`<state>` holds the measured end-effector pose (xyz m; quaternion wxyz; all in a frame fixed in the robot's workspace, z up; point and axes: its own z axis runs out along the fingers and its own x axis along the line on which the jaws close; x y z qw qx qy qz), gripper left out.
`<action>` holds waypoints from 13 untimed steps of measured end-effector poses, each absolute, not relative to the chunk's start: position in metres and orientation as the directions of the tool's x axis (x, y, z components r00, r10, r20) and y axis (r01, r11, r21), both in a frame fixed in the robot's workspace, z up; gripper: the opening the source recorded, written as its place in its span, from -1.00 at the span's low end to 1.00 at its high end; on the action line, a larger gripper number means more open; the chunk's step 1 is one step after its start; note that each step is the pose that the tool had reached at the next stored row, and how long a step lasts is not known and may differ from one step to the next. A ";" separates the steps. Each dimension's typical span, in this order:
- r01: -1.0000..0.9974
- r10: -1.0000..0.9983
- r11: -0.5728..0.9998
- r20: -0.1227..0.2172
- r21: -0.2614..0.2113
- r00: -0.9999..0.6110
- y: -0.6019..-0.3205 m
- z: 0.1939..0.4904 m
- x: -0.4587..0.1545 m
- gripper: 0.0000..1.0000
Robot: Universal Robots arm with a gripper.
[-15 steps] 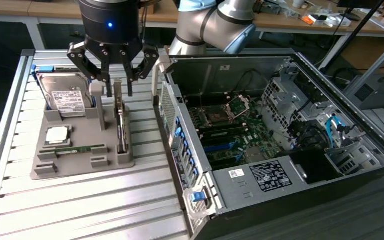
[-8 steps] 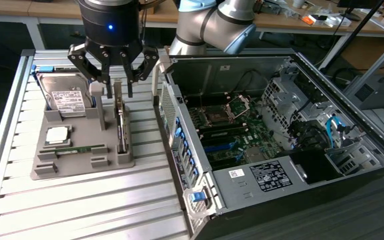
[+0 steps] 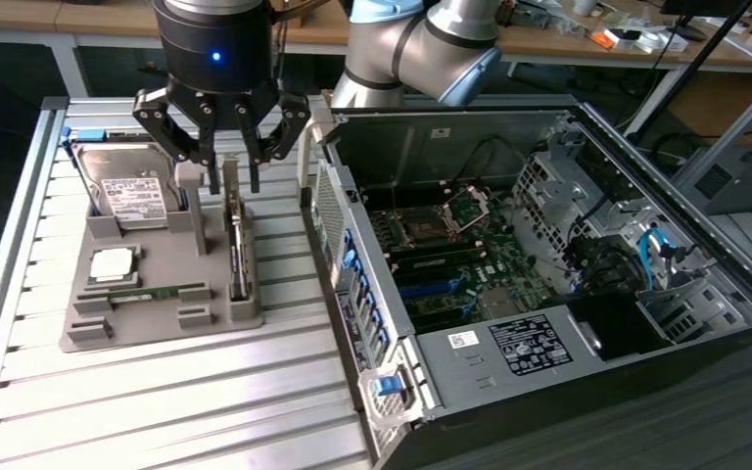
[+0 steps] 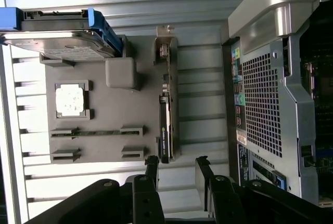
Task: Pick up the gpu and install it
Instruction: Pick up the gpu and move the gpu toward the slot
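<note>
Grey plastic holder (image 3: pixel 154 318) on the slatted table (image 3: pixel 154 411) carries the gpu (image 3: pixel 236 245), standing on edge in the slot along the holder's side nearest the open computer case (image 3: pixel 481 362). A hard drive (image 3: pixel 128 191) sits at the holder's end below the arm. Above that end of the holder, the gripper (image 3: pixel 230 178) hangs over the gpu with its fingers partly open, gripping nothing

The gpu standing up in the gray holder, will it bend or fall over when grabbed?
Probably stiff, not bendy: the gpu looks like a rigid flat card. It stands on its thin edge in a slot of the gray holder, so it might tip if nudged sideways.
</note>
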<state>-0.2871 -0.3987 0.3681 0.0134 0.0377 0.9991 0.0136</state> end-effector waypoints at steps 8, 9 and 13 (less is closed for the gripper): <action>0.075 0.076 0.997 -0.026 0.028 -0.997 -0.399 0.362 -0.287 -0.16; 0.075 0.076 0.997 -0.026 0.028 -0.997 -0.399 0.362 -0.287 -0.16; 0.075 0.076 0.997 -0.026 0.028 -0.997 -0.399 0.360 -0.287 -0.16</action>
